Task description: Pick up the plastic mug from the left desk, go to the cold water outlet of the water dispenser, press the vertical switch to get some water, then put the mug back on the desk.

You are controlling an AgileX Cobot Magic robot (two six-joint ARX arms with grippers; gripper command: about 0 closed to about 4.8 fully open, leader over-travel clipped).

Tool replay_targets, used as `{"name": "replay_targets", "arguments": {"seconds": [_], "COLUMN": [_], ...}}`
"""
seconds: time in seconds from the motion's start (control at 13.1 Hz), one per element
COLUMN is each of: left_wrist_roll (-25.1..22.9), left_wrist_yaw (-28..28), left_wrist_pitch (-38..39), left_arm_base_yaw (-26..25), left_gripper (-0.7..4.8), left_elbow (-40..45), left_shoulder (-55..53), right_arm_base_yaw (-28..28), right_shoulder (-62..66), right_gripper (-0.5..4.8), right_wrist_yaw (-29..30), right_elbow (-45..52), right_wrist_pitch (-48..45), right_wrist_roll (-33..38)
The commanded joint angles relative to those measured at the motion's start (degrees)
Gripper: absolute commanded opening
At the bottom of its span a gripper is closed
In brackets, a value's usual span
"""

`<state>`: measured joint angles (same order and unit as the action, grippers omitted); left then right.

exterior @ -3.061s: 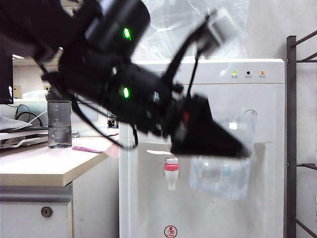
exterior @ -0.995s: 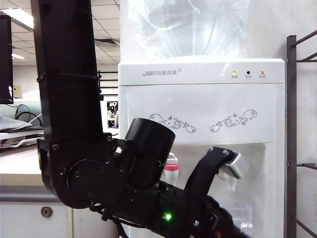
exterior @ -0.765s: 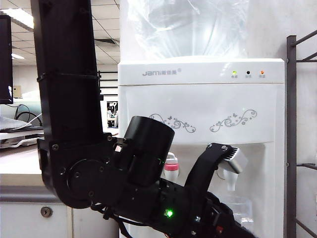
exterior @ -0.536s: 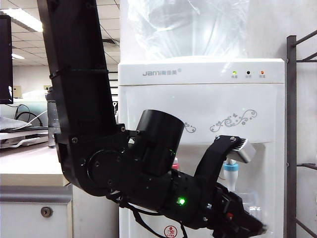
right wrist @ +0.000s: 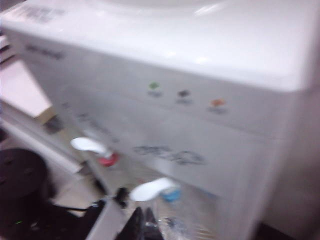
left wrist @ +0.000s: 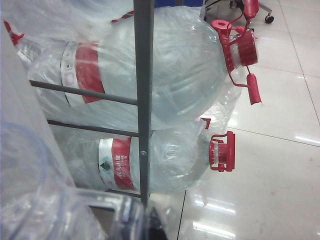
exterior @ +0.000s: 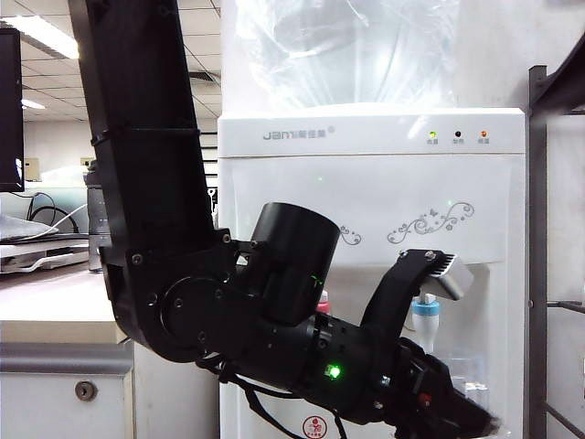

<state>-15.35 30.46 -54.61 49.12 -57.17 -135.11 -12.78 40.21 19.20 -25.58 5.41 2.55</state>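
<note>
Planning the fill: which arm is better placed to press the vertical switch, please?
Probably right: the left gripper holds the plastic mug below the cold water outlet; the right gripper overlooks the water dispenser.

Left arm stretched low, its claw clamped – right arm barely in view.

The left claw (exterior: 462,416) sits at the end of a bulky black arm that bends down and reaches sideways, jaws closed on the plastic mug (exterior: 466,377). The right claw (right wrist: 143,223) shows only as dark, blurred fingertips – state unclear.
</note>
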Motion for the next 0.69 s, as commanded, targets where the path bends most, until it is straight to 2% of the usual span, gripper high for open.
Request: {"name": "replay_targets", "arguments": {"seconds": [0.08, 0.15, 0.46, 0.69], "left_wrist_roll": [-0.3, -0.3, -0.3, -0.3], "left_wrist_yaw": [0.7, 0.8, 0.8, 0.8], "left_wrist_pitch": [-2.1, -2.1, -2.1, -2.1], "left_arm_base_yaw": [0.1, 0.1, 0.1, 0.1], "left_gripper": [-0.06, -0.06, -0.06, -0.06], "left_elbow": [-0.1, -0.1, -0.1, -0.1], "left_shoulder": [0.4, 0.4, 0.4, 0.4], "right_arm_base_yaw": [0.0, -0.2, -0.2, -0.2], "right_shoulder": [12.2, 28.6, 36.3, 40.3], "right_gripper": [-0.01, -0.01, -0.01, -0.01], "right_wrist_yaw": [8.4, 13.3, 13.4, 14.2], "right_elbow": [1.7, 1.7, 1.7, 1.7], "right_wrist_pitch": [-13.0, -27.5, -34.6, -36.6], "right_wrist_roll": [0.0, -0.2, -0.2, 0.9]}}
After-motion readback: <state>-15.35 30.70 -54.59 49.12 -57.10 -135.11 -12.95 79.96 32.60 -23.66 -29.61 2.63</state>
